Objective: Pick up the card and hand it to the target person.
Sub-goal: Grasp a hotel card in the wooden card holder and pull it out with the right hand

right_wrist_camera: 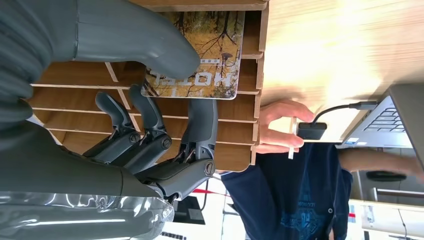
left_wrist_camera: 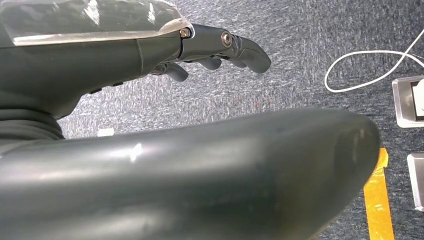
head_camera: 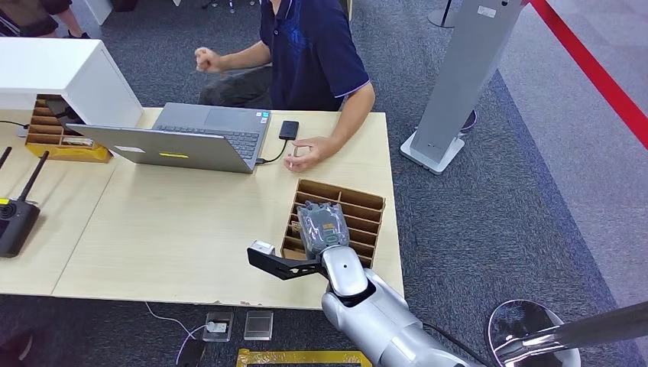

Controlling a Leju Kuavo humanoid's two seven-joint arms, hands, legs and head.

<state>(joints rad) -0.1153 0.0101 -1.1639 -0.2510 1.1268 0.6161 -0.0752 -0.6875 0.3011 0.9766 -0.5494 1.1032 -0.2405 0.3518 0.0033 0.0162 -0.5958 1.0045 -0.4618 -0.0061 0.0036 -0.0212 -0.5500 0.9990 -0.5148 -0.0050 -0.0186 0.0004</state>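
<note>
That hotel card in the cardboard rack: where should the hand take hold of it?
By the free edge of the hotel card that sticks out of the cardboard rack, reaching from above, thumb on one flat face and fingers on the other. It is thin, so only its faces offer grip.

Matt wood and cardboard under a glossy hand

We see the grey, glossy plastic right hand (head_camera: 322, 227) over the brown slotted cardboard organiser (head_camera: 364, 205); beneath lies the pale matt wooden table (head_camera: 176, 229).

Card (right_wrist_camera: 200, 55) in slotted box (head_camera: 365, 205) on table (head_camera: 176, 237).
</note>
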